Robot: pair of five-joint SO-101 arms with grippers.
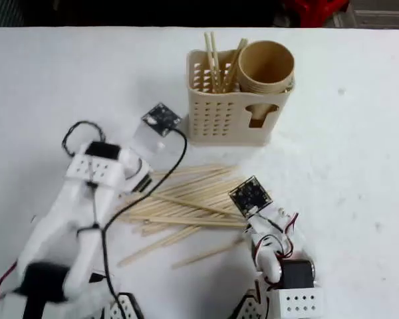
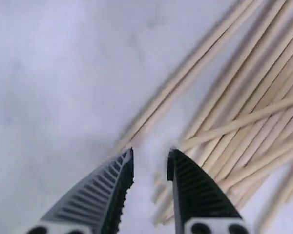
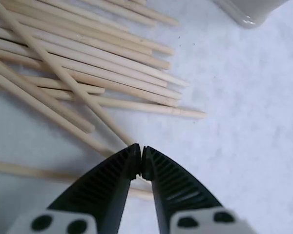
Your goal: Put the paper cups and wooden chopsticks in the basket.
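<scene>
Chopsticks [image 1: 186,203] are scattered on the counter [image 1: 359,166] before the basket [image 1: 219,123]. The left claw [image 2: 150,165] is parted over their ends, the right claw [image 3: 140,158] pressed together; 1 stick is best pinched squarely.

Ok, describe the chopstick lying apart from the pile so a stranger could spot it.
Find the slotted beige basket at the back of the white table; in front of it sprawls a heap of wooden chopsticks. The stray chopstick lies on the heap's near side, alone on bare table, crossing none of the others.
</scene>
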